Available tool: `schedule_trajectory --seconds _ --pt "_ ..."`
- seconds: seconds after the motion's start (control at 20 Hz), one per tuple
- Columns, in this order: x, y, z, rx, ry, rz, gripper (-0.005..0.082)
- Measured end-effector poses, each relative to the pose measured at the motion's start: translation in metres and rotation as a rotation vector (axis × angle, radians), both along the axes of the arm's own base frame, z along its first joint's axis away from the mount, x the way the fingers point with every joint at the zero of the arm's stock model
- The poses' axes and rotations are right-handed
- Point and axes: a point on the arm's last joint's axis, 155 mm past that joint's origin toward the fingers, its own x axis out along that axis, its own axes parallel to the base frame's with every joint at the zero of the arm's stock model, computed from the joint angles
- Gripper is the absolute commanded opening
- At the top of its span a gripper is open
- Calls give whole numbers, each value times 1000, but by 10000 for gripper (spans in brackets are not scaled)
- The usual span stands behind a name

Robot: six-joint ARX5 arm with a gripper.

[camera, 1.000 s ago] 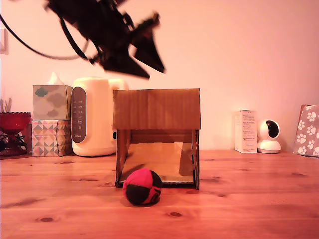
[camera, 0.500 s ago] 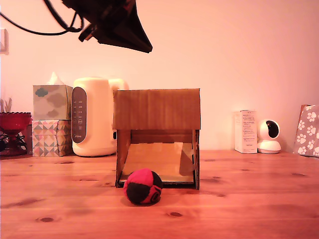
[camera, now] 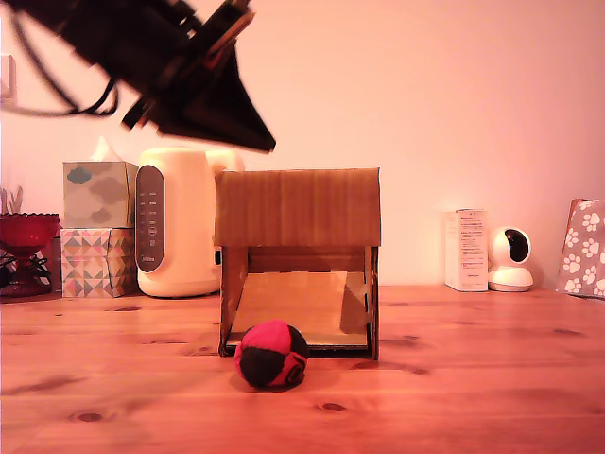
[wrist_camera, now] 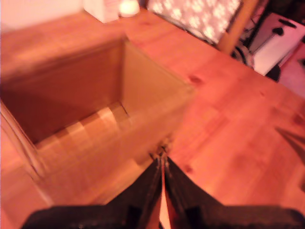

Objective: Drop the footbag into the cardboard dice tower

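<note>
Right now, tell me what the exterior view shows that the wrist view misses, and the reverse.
Only the exterior view shows the footbag on the table in front of the cardboard dice tower's lower opening, plus the white appliance and tissue boxes.

Only the wrist view shows down into the tower's open top; no footbag appears there.

Both show the hand above the tower with fingers closed and empty, the wooden table and the paw-print fabric.
</note>
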Motion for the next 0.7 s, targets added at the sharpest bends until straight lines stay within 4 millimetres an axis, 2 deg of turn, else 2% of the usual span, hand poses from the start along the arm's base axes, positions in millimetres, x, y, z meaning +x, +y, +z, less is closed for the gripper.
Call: schedule_trajectory --seconds 0.15,0.25,0.55,0.7 --pt "-14 9 -6 -21 -27 8 -20" --pt "-21 17 -17 -28 -33 21 -20" --pt "-53 42 -87 9 89 53 -19" --pt "-52 42 -87 6 87 56 -19"
